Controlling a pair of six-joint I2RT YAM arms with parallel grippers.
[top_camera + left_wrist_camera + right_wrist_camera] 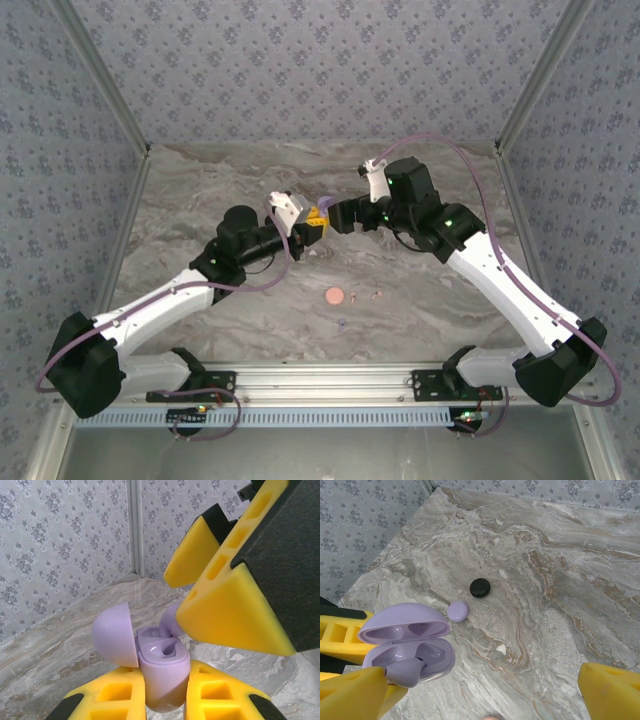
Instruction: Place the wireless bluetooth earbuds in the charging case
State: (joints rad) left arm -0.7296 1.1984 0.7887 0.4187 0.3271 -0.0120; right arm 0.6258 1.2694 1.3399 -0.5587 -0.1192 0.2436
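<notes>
From the top camera, the two arms meet over the middle of the marble table (200, 180). The left gripper (316, 226) and the right gripper (343, 214) are almost tip to tip, and the lilac charging case (325, 203) is raised between them, off the surface. Nearer the bases a pink round case (334, 295) lies flat on the table, with three tiny pieces (377, 295) close by, too small to tell apart. In the left wrist view, the left gripper's yellow fingers (115, 697) press against both sides of the charging case's base, pinching it upright with its lid swung open to the left. A lilac earbud (172, 619) sits at the right rim of the case, over one well, touching the tip of the right gripper's lower finger, which reaches in from the upper right. The bud is not seated. In the right wrist view, the right gripper's own yellow fingers (355, 695) stand spread wide at the bottom corners, clamped on nothing. The earbud lies at the near lip of the open case, against the finger at the lower left. On the table beyond rest a black round case (480, 587) and, near it but not touching, a small lilac disc (458, 611), with a tiny white speck (501, 650) closer to the camera.
</notes>
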